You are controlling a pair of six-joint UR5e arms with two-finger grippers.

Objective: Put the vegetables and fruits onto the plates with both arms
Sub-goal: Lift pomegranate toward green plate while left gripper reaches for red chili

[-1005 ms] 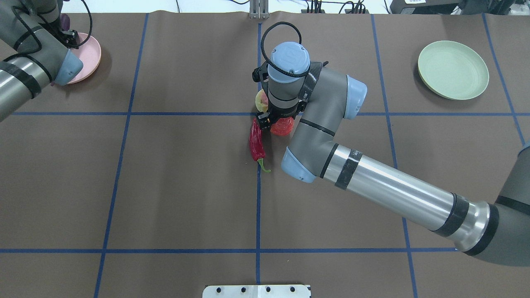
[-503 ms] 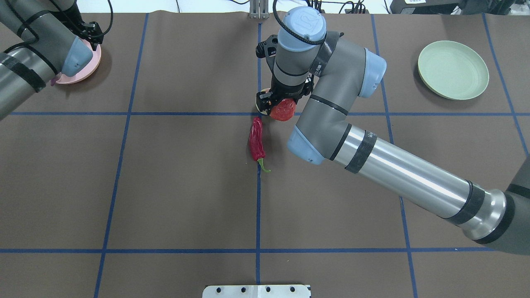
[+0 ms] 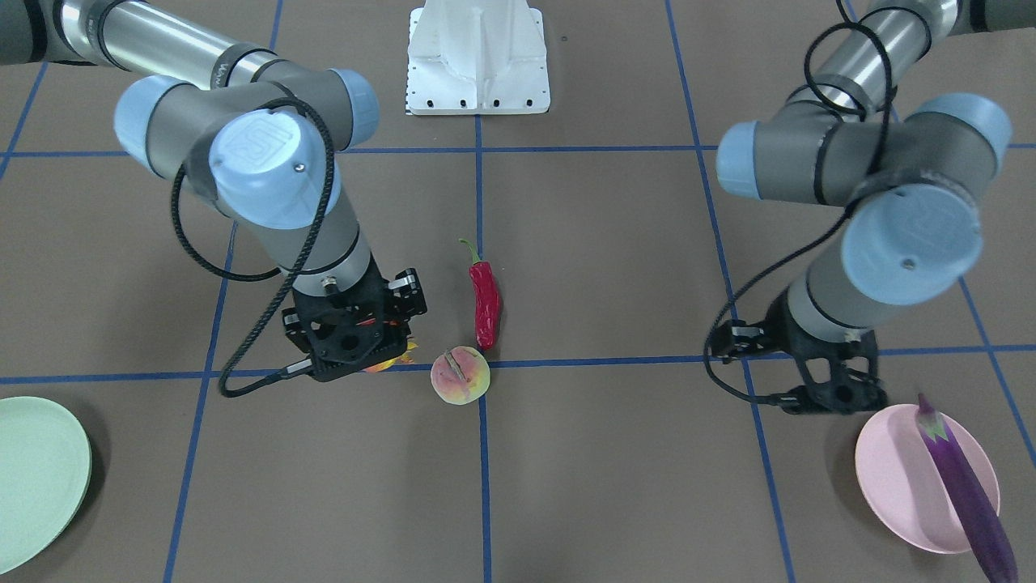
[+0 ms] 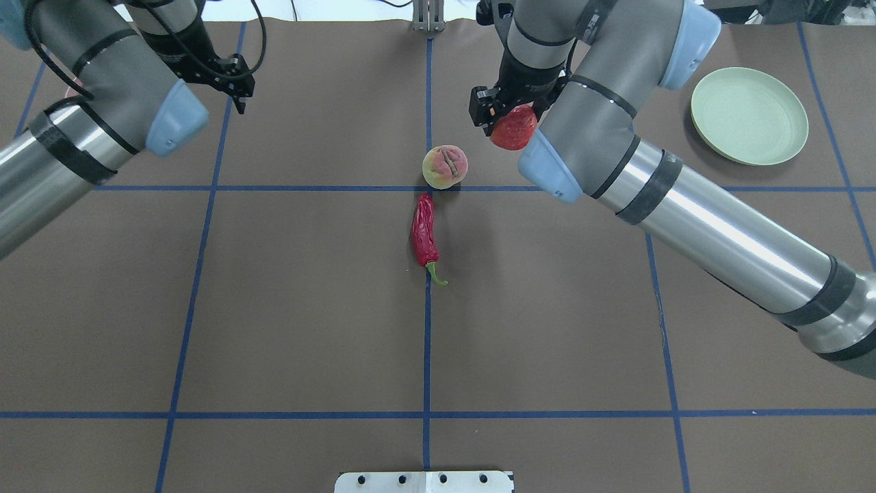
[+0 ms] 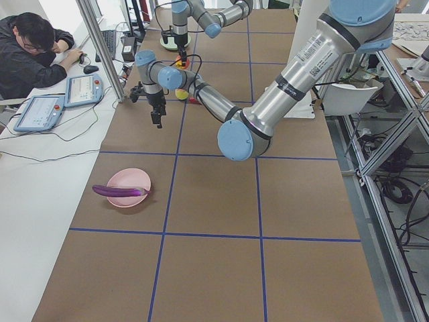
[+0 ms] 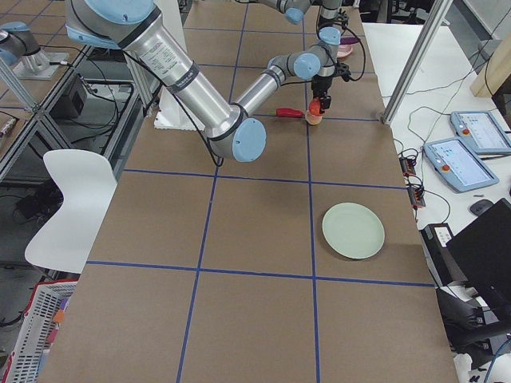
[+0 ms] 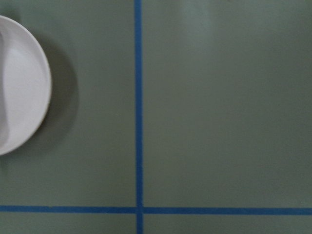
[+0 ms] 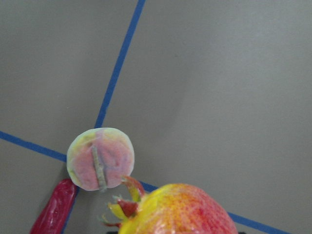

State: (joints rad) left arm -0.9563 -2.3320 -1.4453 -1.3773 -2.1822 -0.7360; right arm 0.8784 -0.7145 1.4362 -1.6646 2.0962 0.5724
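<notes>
Red-and-yellow pomegranate sits clamped in the right end effector, held clear of the table, presumably for carrying to the green plate off to its side. The peach and chili lie just below it. The left end effector hangs beside the pink plate holding the eggplant; it is wide open.

The eggplant (front view) runs off the bottom edge.

I count two plates, mint plate and pink plate; two fruits, pomegranate and peach; two vegetables, eggplant and chili.
</notes>
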